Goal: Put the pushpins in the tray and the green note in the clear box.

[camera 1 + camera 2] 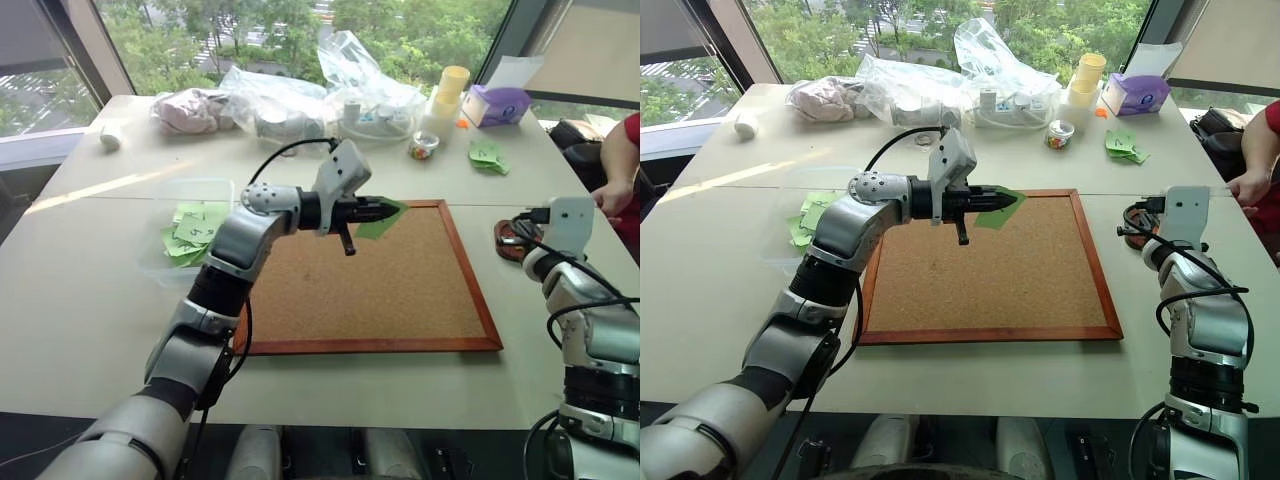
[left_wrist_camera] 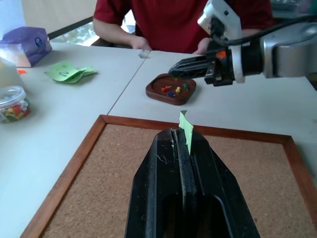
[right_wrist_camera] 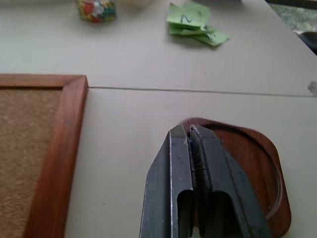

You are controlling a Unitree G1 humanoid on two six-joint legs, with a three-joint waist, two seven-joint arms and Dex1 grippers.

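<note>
My left gripper (image 1: 390, 210) hangs above the far edge of the corkboard (image 1: 370, 290), shut on the green note (image 2: 186, 130), which sticks out edge-on from between its fingers. The clear box (image 1: 190, 195) stands left of the board with several green slips inside. To the right of the board lies the tray (image 2: 153, 91), and in it are several pushpins (image 2: 178, 89) in red, yellow, blue and green. My right gripper (image 2: 173, 70) hovers above the tray, shut, with nothing visibly between its fingers.
A person in a red top (image 2: 173, 20) sits at the table's right side, hand close to the tray. At the back are crinkled plastic bags (image 1: 300, 100), a small tub of pins (image 1: 423, 146), loose green slips (image 1: 487, 155) and a purple tissue box (image 1: 500, 105).
</note>
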